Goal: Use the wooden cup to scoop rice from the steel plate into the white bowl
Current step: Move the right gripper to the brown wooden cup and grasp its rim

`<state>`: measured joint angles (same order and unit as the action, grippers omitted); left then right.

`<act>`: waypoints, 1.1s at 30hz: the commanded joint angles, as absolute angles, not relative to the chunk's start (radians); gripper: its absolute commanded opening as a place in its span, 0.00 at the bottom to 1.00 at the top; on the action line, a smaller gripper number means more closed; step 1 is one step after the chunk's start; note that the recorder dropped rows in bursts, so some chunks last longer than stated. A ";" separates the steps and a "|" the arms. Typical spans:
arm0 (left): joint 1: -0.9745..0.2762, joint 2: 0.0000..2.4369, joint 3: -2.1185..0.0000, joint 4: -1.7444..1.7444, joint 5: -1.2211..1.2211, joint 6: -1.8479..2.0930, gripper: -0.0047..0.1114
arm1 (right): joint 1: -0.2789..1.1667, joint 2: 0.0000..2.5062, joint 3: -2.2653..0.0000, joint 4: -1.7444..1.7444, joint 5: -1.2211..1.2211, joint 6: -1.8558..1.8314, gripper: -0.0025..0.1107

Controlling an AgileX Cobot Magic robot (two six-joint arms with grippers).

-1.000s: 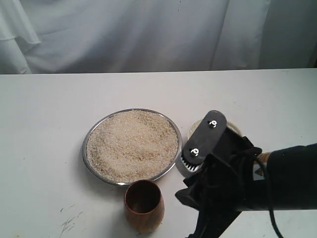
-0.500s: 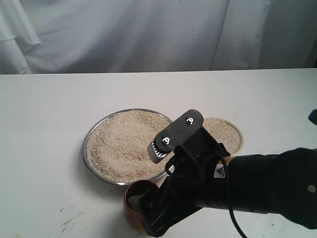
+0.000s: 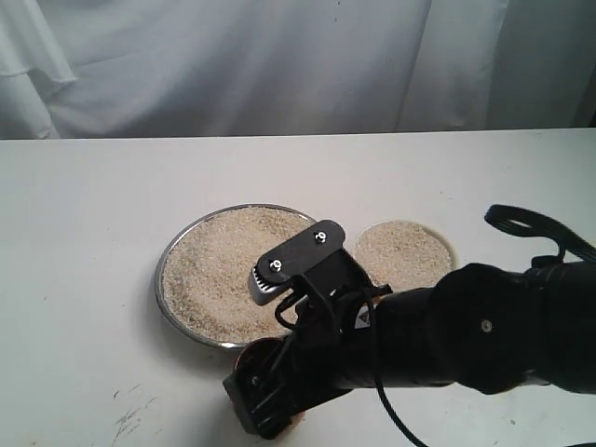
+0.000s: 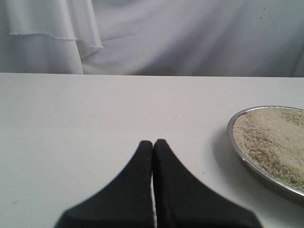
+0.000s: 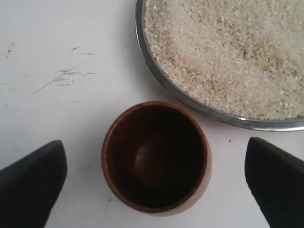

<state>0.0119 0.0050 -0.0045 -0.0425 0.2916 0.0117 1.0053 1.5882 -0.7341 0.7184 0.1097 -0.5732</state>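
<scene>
The steel plate (image 3: pixel 164 279) holds a broad layer of rice (image 3: pixel 216 268). Right of it stands the white bowl (image 3: pixel 453 248), also filled with rice. The wooden cup (image 5: pixel 156 156) stands upright and empty on the table just in front of the plate (image 5: pixel 159 78). My right gripper (image 5: pixel 154 147) hangs open straight above the cup, one finger (image 5: pixel 35 173) on each side and well apart from it. In the exterior view my right arm (image 3: pixel 419 335) hides nearly all of the cup. My left gripper (image 4: pixel 153 142) is shut on nothing, high over bare table beside the plate (image 4: pixel 237 152).
Dark scuff marks (image 5: pixel 59 78) streak the white table (image 3: pixel 84 233) beside the cup. A white cloth backdrop (image 3: pixel 279 65) hangs behind the table's far edge. A black cable loop (image 3: pixel 531 223) sticks up from my right arm, near the bowl.
My right arm has swung left, from over the white bowl to over the wooden cup, which uncovers the bowl and hides the cup. The plate, bowl and cup have not moved.
</scene>
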 commanded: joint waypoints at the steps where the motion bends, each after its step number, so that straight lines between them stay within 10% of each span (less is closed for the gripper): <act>1: 0.010 0.000 0.000 -0.043 0.285 0.009 0.04 | 1.007 1.601 -0.766 0.724 0.119 -0.573 0.84; 25: 0.010 0.000 0.000 -0.043 0.285 0.009 0.04 | 1.007 1.748 -0.768 0.726 0.074 -0.573 0.81; 33: 0.010 0.000 0.000 -0.043 0.285 0.009 0.04 | 1.007 1.748 -0.768 0.749 0.073 -0.573 0.23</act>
